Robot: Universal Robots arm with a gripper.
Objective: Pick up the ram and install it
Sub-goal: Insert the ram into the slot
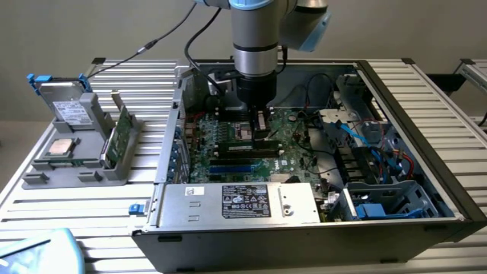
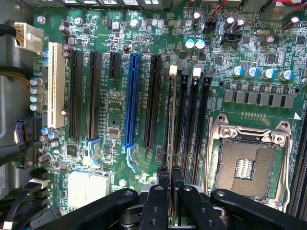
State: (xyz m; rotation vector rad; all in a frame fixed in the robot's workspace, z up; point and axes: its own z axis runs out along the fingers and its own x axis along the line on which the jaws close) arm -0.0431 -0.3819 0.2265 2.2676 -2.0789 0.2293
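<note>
My fingers [image 2: 176,179] are pinched almost shut on the ram [image 2: 170,120], edge-on down at the memory slots [image 2: 194,120] beside the CPU socket [image 2: 249,163]. Can't tell if it's seated.

Soft, even lighting with faint shadows throughout.

The ram [image 2: 169,120] stands on edge — a thin dark strip lined up along the black memory slots [image 2: 184,120]. Its middle sits between the fingertips of the gripper [image 2: 170,175].
</note>
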